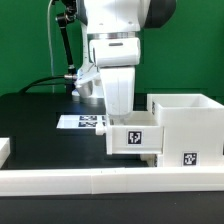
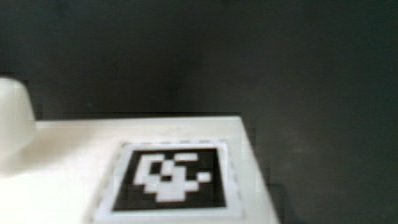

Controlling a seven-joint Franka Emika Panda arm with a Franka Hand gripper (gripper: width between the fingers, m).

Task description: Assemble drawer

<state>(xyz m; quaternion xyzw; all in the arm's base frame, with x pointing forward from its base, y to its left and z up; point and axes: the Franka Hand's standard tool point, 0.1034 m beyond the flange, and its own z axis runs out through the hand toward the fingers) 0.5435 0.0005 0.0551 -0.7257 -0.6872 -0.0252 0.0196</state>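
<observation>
While the rail [image 1: 100, 182] is lying nearest the camera, running across the front of the black table [image 1: 35, 125], a small white corner [image 1: 4, 149] is showing just behind it at the exterior view's left edge. Behind the rail, towards the exterior view's right, the shell [image 1: 185, 125] is standing with its open top upward and a square tag [image 1: 188, 158] on its near face. A tray [image 1: 135, 135] is sticking out of the shell's side on the exterior view's left, showing a tag [image 1: 137, 138] on its front. The arm's white body is coming straight down over this tray, and the end effector [image 1: 118, 108] is reaching into or just behind it; its fingers are hidden, so I cannot tell how far apart they are standing or whether they are holding anything. Farther back, the marker board [image 1: 82, 122] is lying flat on the table, partly covered by the arm. In the wrist view, a white surface [image 2: 71, 165] with a blurred tag [image 2: 171, 178] is filling the lower part, with dark table beyond.
</observation>
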